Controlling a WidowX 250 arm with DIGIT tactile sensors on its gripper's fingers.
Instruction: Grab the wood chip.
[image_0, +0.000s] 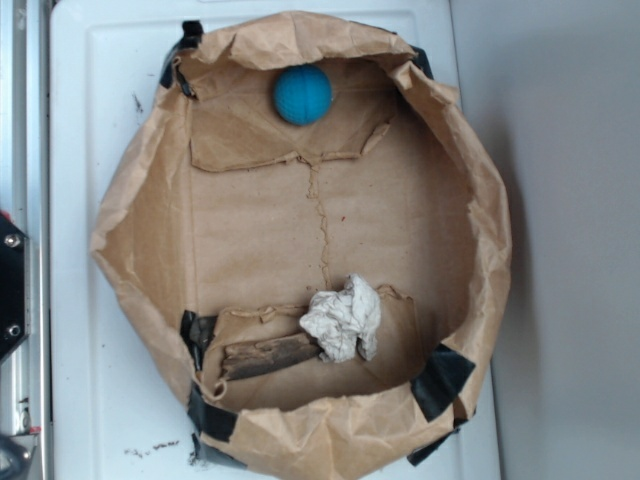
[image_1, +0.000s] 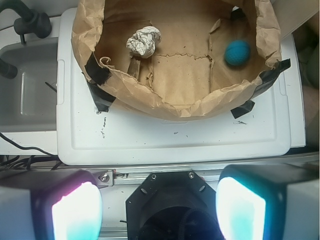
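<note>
The wood chip (image_0: 268, 356) is a flat dark-brown sliver lying on the floor of the brown paper bag (image_0: 492, 250), near its bottom-left rim. Its right end touches a crumpled white paper wad (image_0: 343, 318). In the wrist view only a bit of the wood chip (image_1: 134, 65) shows below the wad (image_1: 144, 41), behind the bag's near wall (image_1: 165, 102). My gripper (image_1: 159, 207) is open, its fingers (image_1: 77, 210) wide apart, far back from the bag above the robot's base. No gripper appears in the exterior view.
A blue ball (image_0: 302, 94) rests at the opposite end of the bag, also visible as the ball (image_1: 237, 52) in the wrist view. The bag, patched with black tape (image_0: 440, 380), stands on a white plastic lid (image_0: 90, 120). In the wrist view a grey tub (image_1: 25, 85) lies left of it.
</note>
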